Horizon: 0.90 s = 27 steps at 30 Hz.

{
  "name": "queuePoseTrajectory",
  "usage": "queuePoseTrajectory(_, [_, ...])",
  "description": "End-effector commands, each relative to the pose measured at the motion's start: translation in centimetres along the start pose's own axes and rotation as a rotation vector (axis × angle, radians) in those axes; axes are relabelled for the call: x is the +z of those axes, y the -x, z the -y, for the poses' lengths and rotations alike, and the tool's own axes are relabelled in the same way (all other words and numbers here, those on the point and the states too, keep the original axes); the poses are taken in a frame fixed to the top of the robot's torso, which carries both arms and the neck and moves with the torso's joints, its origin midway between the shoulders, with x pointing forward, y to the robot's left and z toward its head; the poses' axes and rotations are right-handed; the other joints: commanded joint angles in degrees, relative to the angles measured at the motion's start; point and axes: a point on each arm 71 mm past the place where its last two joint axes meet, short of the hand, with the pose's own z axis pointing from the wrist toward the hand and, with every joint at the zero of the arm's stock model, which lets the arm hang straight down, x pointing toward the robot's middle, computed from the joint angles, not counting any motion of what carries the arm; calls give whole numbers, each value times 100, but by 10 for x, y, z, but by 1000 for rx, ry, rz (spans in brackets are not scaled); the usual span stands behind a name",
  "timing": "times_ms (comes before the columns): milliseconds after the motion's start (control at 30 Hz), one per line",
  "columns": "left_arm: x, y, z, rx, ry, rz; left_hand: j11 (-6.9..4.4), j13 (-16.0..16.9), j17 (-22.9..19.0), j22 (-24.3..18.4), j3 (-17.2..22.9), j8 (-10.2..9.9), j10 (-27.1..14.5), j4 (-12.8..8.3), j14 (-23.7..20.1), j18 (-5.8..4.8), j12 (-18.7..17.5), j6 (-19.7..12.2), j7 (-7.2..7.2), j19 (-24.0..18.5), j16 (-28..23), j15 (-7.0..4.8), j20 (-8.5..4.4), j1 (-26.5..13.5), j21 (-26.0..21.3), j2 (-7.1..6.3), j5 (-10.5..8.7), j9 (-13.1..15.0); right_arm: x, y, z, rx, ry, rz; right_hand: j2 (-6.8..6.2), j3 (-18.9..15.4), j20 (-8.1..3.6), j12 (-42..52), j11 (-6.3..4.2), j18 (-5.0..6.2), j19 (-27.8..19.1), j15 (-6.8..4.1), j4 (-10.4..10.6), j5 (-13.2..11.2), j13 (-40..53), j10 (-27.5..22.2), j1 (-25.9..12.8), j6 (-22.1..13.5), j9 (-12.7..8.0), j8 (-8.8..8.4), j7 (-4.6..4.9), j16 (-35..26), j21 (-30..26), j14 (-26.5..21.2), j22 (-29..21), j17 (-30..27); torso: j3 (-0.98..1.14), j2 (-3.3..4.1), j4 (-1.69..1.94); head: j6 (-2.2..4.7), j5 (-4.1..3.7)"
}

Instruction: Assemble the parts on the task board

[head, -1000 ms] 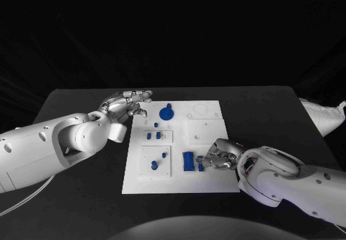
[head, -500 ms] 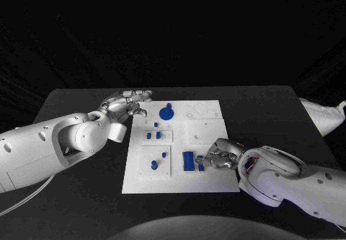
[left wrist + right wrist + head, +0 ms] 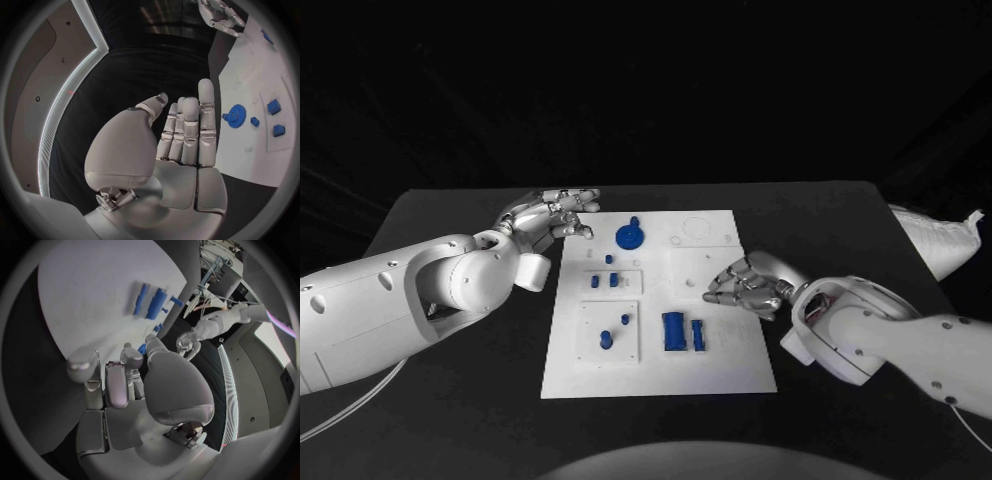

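Since the earlier frames the right hand [image 3: 744, 283] has moved sideways from the two long blue pieces [image 3: 681, 331] at the lower middle of the task board [image 3: 733, 370] and now sits over the board's right edge near a bare white tile [image 3: 701, 267]. The view itself has shifted a little too, so the board's small change of place is the camera's doing. The right hand's fingers are curled in; the right wrist view shows them loosely bent with nothing between them, though a blue piece shows just past the thumb and I cannot tell if it is touched.

The left hand [image 3: 553, 213] hovers at the board's upper left corner, fingers straight and together, holding nothing. The blue gear [image 3: 632, 236] lies on the board just right of it, with small blue pegs [image 3: 604, 281] below and two more [image 3: 615, 330] in the lower left tile.

By my judgement the long pieces are placed and the right hand is between parts; the next move is drawing it back, empty, from the board
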Motion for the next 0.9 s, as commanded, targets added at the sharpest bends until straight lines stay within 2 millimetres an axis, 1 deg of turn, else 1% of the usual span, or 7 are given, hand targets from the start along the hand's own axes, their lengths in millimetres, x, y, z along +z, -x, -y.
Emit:
queuePoseTrajectory(33, [4,2,-2,-10,-17,5,41,-134,-381,-212,-48,25,-101,33,-468,85,-162,-78,7,-463,-591,70,73,-38,-374,8,-6,-6,12,21,-3,331,156,76,73,56,86,-1716,92,330,-705,117,-195,-119,-1012,-868,360,-166,-134,-138,81,-1544,-1476,-453,-1665,-1520,-46,-137,-14,153,-58])
queuePoseTrajectory(400, [28,29,-20,-47,-37,112,201,-912,-1893,-1555,-74,-185,327,149,-797,100,-1217,-18,-16,-1825,-3805,477,582,40,-2028,63,-4,-14,79,51,10,616,231,138,200,661,781,-4144,615,300,-2146,846,-393,-697,-3966,-1620,997,-299,-572,-317,365,-5935,-4376,-2453,-3607,-4587,-106,-508,-98,617,-98])
queuePoseTrajectory(567, [44,35,-28,-39,-59,180,287,-932,-2233,-1955,-112,-341,414,139,-841,133,-1691,68,-37,-2177,-4544,613,763,96,-2394,97,-1,-16,102,55,15,669,245,160,188,877,1019,-4331,697,354,-1854,975,-595,-718,-5441,-1457,854,-257,-992,-313,379,-6902,-5293,-2209,-4357,-5707,-114,-633,-21,746,-130])
queuePoseTrajectory(767, [56,33,-34,-27,-82,226,367,-940,-2424,-2167,-184,-500,341,115,-825,130,-2011,82,-70,-2264,-4937,701,834,120,-2492,129,1,-18,116,55,20,706,246,169,265,910,963,-4326,691,377,-1441,944,-835,-712,-6156,-1332,675,-196,-1294,-311,397,-7112,-5604,-1779,-4669,-6264,-99,-686,22,874,-69])
queuePoseTrajectory(800, [55,31,-36,-23,-33,182,45,-1293,-2608,-2626,-773,-1009,-1429,-298,-2504,-212,-2192,-1645,-342,-3635,-5252,415,377,-2182,-2915,291,-244,-391,114,55,21,628,186,200,256,618,607,-4687,447,24,-3360,769,-911,-932,-6304,-3224,-1644,-1905,-1486,-671,82,-7486,-5775,-3805,-5148,-6489,-115,-636,-19,806,-82])
queuePoseTrajectory(867, [54,30,-36,-20,-34,185,46,-1293,-2642,-2693,-861,-1009,-1640,-298,-2694,-211,-2238,-1827,-386,-3815,-5314,411,325,-2424,-2915,334,-263,-391,114,55,20,630,187,203,256,588,562,-4687,416,23,-3538,745,-911,-949,-6354,-3407,-1954,-2071,-1523,-671,47,-7486,-5810,-4001,-5148,-6540,-109,-641,-22,823,-72])
queuePoseTrajectory(900, [53,29,-36,-16,-35,188,10,-1293,-2667,-2749,-937,-1009,-1849,-298,-2890,-211,-2263,-2026,-417,-3977,-5355,384,273,-2697,-2915,740,-296,-391,113,54,19,635,188,208,256,558,518,-4687,388,24,-3761,340,-911,-980,-6379,-3623,-2235,-2266,-1549,-671,11,-7486,-5836,-4231,-5148,-6573,-101,-649,-26,850,-56])
